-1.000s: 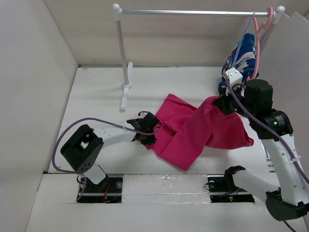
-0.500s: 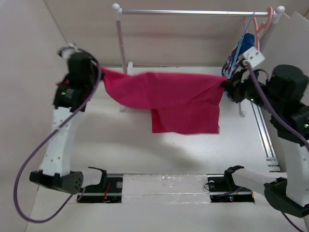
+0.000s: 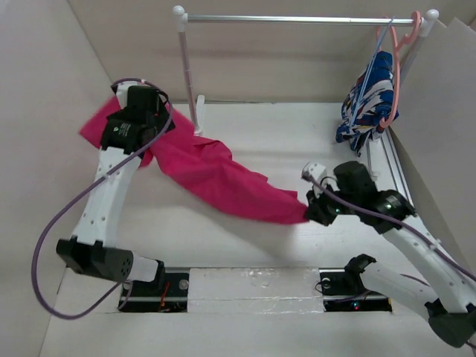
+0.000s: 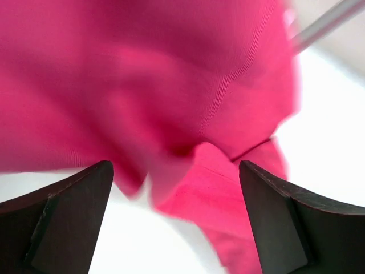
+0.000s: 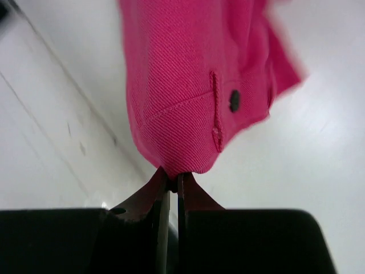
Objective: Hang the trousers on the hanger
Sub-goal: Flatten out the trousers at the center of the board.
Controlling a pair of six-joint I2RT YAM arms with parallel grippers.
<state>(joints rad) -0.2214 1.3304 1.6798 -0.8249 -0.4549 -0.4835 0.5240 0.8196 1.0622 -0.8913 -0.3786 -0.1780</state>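
Overhead view faces the table (image 3: pixel 282 141); both wrist views closely share trousers (image 3: pixel 223 182).

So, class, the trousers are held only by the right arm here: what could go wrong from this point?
1. The left gripper is open, so the trousers are loose beyond its fingers; that end may fall.
2. The right gripper pinches just a narrow edge of them; a tug could pull it free.
3. The hanger hangs at the rail's far right, crowded by a patterned garment; threading may snag.

Bright even light; soft shadows; trousers (image 4: pixel 171 85) motion-blurred, left wrist view.
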